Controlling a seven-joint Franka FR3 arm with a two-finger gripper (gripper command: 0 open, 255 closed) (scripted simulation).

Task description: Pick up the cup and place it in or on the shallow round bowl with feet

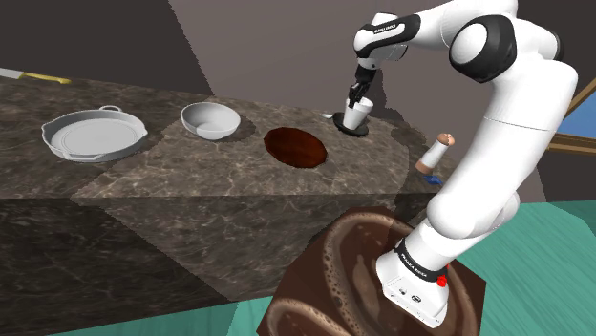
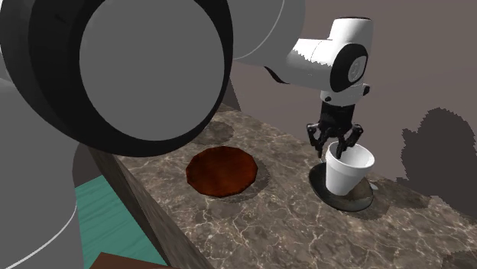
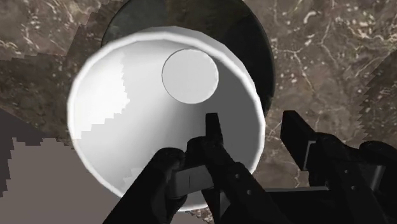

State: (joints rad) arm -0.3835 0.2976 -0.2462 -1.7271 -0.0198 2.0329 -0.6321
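The white cup (image 1: 356, 116) stands upright in the dark shallow bowl (image 1: 341, 128) at the far side of the marbled brown tabletop (image 1: 191, 181). In the second exterior view the cup (image 2: 348, 172) sits a little off the middle of the bowl (image 2: 345, 202), whose dark rim shows around its base.

The gripper (image 1: 356, 101) points down at the cup's rim. In the wrist view the fingers (image 3: 213, 137) stand apart and straddle the wall of the cup (image 3: 146, 108), one inside and one outside. They seem clear of the wall, though the angle makes that hard to be sure of. Part of the bowl (image 3: 254, 44) shows beyond the cup.

On the tabletop toward the shoulder view's left lie a flat red-brown plate (image 1: 296, 147), then a white bowl (image 1: 210, 119), then a wide white pan (image 1: 94, 134) with two small handles. A small bottle (image 1: 436, 153) with a brownish cap stands near the arm.
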